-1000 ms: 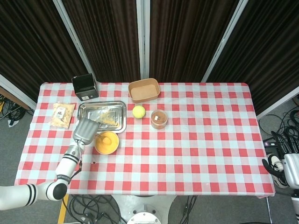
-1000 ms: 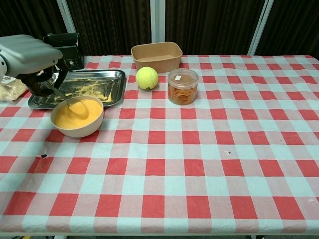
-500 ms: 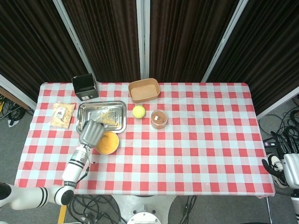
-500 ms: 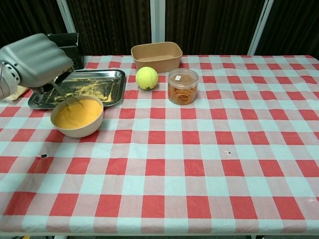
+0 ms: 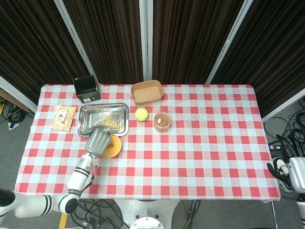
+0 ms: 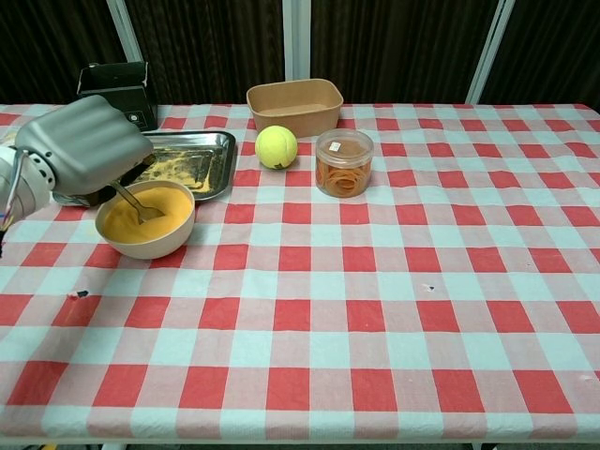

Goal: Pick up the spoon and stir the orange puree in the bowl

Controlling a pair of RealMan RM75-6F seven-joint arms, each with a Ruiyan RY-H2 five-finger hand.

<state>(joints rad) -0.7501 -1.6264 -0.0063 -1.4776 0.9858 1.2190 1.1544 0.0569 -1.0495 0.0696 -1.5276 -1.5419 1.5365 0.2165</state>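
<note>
A cream bowl (image 6: 157, 244) of orange puree (image 6: 159, 211) stands at the table's left, in front of a metal tray. My left hand (image 6: 82, 145) hovers over the bowl's left rim and holds a metal spoon (image 6: 131, 200) whose tip dips into the puree. From the head view the left hand (image 5: 98, 140) covers the left half of the bowl (image 5: 114, 147). My right hand does not show in the chest view; it and part of the right arm sit at the head view's lower right edge.
Behind the bowl lies a metal tray (image 6: 208, 142) with yellow crumbs. A tennis ball (image 6: 276, 146), a lidded clear tub (image 6: 343, 162), a brown paper box (image 6: 294, 105), a black box (image 6: 114, 82) and a snack bag (image 5: 63, 118) sit further back.
My left hand has shifted right and toward the table's front, over the bowl's left rim. The spoon moved with it through the puree. The bowl stayed in place.
</note>
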